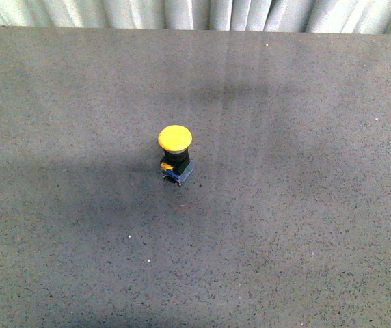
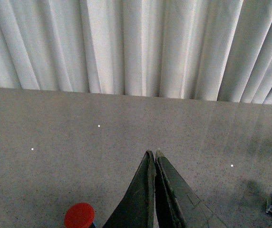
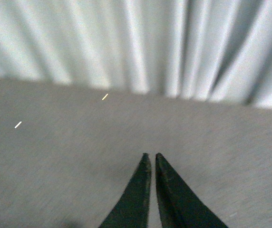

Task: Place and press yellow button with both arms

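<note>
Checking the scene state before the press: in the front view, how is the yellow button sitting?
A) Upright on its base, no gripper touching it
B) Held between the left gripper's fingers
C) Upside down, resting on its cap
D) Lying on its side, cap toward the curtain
A: the yellow button stands on its square base on the grey table, yellow cap on top, with no arm or gripper in the front view.

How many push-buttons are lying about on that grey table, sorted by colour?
Yellow button: 1, upright near the middle of the table
Red button: 1, seen only in the left wrist view, close beside the left gripper
Total: 2
</note>
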